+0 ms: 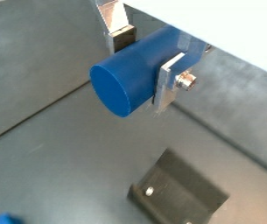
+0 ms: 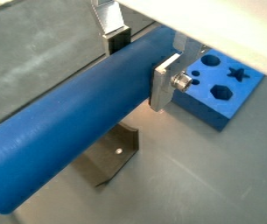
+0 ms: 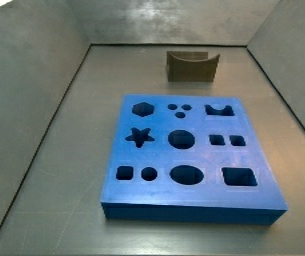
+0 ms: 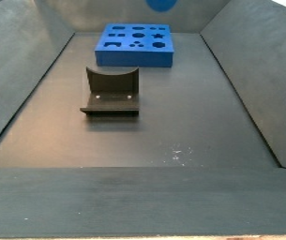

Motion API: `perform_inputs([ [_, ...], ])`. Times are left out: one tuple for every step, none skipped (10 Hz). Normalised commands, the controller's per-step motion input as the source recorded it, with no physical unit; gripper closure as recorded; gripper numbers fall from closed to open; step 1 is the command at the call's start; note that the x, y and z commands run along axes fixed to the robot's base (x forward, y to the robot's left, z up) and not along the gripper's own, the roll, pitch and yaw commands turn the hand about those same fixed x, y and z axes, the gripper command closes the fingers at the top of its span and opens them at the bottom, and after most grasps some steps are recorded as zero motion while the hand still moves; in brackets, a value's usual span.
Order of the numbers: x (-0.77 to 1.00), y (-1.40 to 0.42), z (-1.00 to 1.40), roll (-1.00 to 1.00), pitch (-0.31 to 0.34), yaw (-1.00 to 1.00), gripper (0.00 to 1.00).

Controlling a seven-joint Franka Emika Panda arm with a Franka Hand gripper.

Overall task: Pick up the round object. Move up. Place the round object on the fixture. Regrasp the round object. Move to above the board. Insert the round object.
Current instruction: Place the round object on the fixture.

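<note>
My gripper (image 1: 145,59) is shut on the round object (image 1: 129,77), a long smooth blue cylinder lying crosswise between the silver fingers (image 1: 171,83). In both wrist views it is held high above the floor, and it also shows in a wrist view (image 2: 77,131). The fixture (image 3: 191,65), an olive-brown block with a U-shaped notch, stands empty beyond the board (image 3: 188,155), a thick blue slab with many shaped holes. In a side view the fixture (image 4: 110,92) sits in front of the board (image 4: 135,45), and only a blue end of the round object (image 4: 163,4) shows at the top edge.
Grey walls enclose the dark floor on all sides in both side views. In the wrist views the fixture (image 1: 177,194) (image 2: 109,157) lies below the held round object, and the board's corner (image 2: 217,87) lies beside the gripper (image 2: 140,61).
</note>
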Motion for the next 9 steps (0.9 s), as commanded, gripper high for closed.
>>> perform_inputs([
  [1.0,0.04,-0.48,-1.0,0.025,0.05,1.0],
  [1.0,0.03,-0.37,-1.0,0.029,0.05,1.0],
  [1.0,0.03,-0.28,-1.0,0.035,0.04,1.0],
  [1.0,0.04,-0.24,-1.0,0.046,0.03,1.0],
  [0.97,0.05,-0.16,-1.0,0.068,0.02,1.0],
  [0.88,0.05,-0.09,-1.0,0.086,0.0,1.0],
  [0.76,0.05,-0.05,-1.0,0.107,-0.02,1.0],
  [0.68,0.05,-0.04,-1.0,0.117,-0.03,1.0],
  [0.62,0.05,-0.04,-1.0,0.125,-0.05,1.0],
])
